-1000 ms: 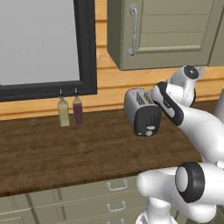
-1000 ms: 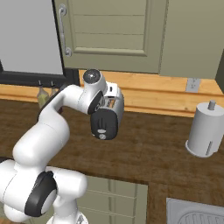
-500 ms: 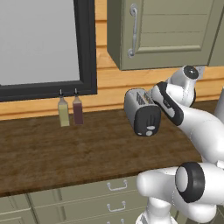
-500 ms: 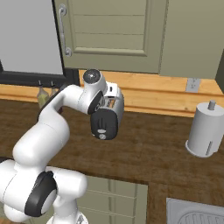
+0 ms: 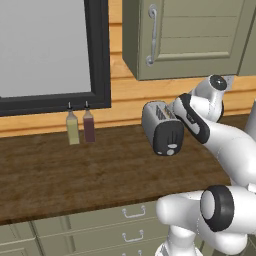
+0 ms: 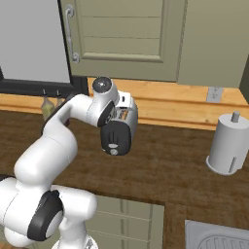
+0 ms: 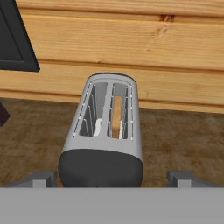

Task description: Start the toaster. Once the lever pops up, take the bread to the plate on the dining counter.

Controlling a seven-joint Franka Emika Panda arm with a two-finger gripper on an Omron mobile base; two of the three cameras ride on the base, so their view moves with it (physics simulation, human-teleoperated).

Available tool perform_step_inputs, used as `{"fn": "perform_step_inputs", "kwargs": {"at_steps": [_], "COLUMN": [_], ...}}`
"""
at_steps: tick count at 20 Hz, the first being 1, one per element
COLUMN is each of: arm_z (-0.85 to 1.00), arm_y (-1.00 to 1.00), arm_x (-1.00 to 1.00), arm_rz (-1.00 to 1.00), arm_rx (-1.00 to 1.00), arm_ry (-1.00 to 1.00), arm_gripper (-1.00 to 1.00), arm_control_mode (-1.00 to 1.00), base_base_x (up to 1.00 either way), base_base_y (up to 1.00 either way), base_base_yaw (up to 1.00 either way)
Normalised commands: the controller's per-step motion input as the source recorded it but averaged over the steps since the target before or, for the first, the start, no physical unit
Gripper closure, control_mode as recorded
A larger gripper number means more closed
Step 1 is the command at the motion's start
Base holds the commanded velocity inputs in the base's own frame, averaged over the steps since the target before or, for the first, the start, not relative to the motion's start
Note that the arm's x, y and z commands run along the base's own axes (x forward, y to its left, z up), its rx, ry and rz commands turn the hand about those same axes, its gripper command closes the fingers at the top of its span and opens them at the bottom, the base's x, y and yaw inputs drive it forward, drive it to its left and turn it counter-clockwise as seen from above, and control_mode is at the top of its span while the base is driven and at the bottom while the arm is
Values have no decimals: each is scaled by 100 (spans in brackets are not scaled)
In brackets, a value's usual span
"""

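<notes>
The silver-grey toaster [image 7: 108,127] stands on the dark wood counter [image 5: 75,170] against the plank wall, its black end panel toward me. The bread [image 7: 117,114], a tan slice, sits deep in the right slot and also peeks out as a tan sliver [image 6: 125,115]. A small pale lever [image 5: 171,146] shows low on the black panel. My gripper [image 7: 111,177] is open, with its two fingertips [image 7: 43,177] spread wide on either side of the toaster's near end and nothing held. The plate and the dining counter are out of view.
Two bottles [image 5: 73,129] [image 5: 89,126] stand at the wall left of the toaster, under a black-framed window [image 5: 97,55]. A grey-green wall cabinet [image 5: 190,40] hangs above. A paper towel roll [image 6: 227,146] stands to the right, and a sink corner [image 6: 219,236] lies lower right.
</notes>
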Motion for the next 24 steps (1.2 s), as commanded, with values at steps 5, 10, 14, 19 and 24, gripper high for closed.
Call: {"fn": "perform_step_inputs", "kwargs": {"at_steps": [5, 10, 14, 19, 24], "arm_z": [0, 0, 0, 0, 0], "arm_y": [0, 0, 0, 0, 0], "arm_x": [0, 0, 0, 0, 0], "arm_rz": [0, 0, 0, 0, 0], "arm_rx": [0, 0, 0, 0, 0], "arm_ry": [0, 0, 0, 0, 0], "arm_gripper": [-100, -100, -100, -100, -100], "arm_control_mode": [-100, -100, -100, -100, -100], "base_base_x": [0, 0, 0, 0, 0], "base_base_y": [0, 0, 0, 0, 0], "base_base_yaw": [0, 0, 0, 0, 0]}}
